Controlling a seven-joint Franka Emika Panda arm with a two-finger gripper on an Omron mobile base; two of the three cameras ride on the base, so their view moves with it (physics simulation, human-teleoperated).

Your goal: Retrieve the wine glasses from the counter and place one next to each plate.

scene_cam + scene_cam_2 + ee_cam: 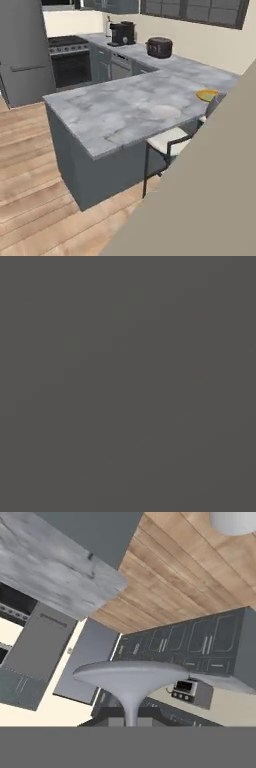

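Close up, gripper [131, 722] clamped on wine glass [131, 679] stem — round grey foot, veined marble counter [47, 567].

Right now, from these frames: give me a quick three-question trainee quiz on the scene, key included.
1. True or false: the white plate and the yellow-rimmed plate both lie on the marble counter.
2. In the hand view, what rises from between the fingertips of the gripper? A) a mug handle B) the stem and foot of a wine glass C) a spoon
3. Fill in: the dark coffee machine stands at the far end of the counter, to the right of the ____.
Key: 1 true; 2 B; 3 stove.
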